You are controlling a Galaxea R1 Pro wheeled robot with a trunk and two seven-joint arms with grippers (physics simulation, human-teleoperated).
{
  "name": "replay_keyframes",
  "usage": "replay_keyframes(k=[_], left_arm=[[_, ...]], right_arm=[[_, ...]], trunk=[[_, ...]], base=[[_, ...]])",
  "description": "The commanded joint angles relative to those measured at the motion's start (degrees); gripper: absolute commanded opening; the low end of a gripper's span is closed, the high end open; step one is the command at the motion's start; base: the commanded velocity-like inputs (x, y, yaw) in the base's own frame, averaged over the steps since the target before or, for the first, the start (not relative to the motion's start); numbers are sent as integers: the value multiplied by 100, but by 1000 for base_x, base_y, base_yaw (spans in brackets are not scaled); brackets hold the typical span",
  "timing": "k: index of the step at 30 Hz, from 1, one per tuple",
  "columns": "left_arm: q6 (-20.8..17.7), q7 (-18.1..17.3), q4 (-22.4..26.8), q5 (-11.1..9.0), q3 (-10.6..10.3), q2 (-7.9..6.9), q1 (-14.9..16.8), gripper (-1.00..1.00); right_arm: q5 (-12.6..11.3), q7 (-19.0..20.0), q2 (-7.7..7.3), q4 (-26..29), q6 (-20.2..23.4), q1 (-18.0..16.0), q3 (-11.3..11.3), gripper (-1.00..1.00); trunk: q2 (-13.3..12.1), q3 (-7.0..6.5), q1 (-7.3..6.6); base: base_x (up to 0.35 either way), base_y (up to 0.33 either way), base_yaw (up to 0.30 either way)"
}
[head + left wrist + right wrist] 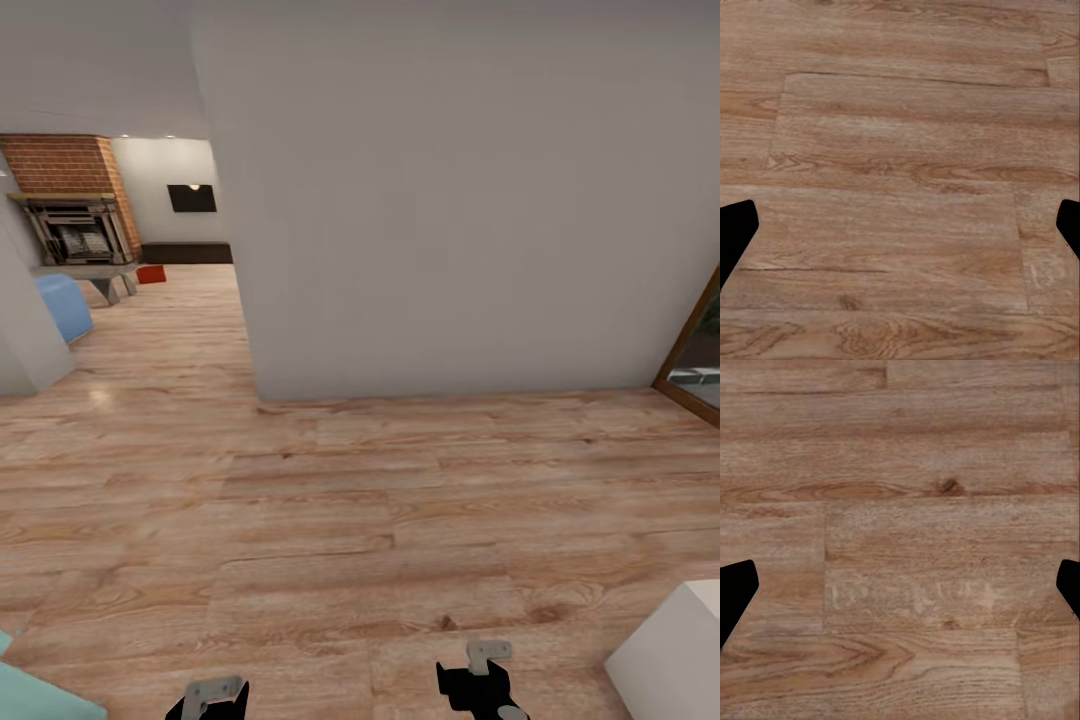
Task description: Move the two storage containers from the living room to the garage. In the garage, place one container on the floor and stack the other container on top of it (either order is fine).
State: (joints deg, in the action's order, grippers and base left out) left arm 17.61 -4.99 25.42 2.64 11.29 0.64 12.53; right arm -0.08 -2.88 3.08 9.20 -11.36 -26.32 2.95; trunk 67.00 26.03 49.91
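One red-orange storage container (151, 274) sits on the light wood floor (380, 500) far back in the living room, just beside the legs of a low grey table (95, 275) and in front of a dark low cabinet (187, 253) along the back wall. It is small at this range, and its open top and walls cannot be made out.

Behind the table stands the brick fireplace (70, 195), and a dark wall TV (192, 198) hangs above the cabinet. A blue sofa end (62, 305) shows near the table, partly cut off by a white wall corner (25, 330).

A broad white wall (450, 220) stands between the robot and most of the room, leaving a passage on its left side. A wood-framed opening (695, 350) is cut off at the right edge, a white block (670, 655) at the lower right and a pale teal surface (35, 690) at the lower left.

The left gripper (900, 240) and right gripper (900, 600) hang above bare planks, each with its black fingertips spread wide at the frame edges and nothing between them. In the head view the arm ends are cut off at the bottom edge.
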Motion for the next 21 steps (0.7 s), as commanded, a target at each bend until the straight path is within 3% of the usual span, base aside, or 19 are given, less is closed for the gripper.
replay_keyframes(k=[1,21], left_arm=[[14,-46,-2,27,49,6,4,100],[14,-46,-2,31,49,6,4,100]], right_arm=[[-1,-30,0,-6,-15,-4,31,100],[-1,-31,0,-6,-15,-4,31,100]], trunk=[[3,6,4],[3,6,4]], base=[[347,0,0],[347,0,2]])
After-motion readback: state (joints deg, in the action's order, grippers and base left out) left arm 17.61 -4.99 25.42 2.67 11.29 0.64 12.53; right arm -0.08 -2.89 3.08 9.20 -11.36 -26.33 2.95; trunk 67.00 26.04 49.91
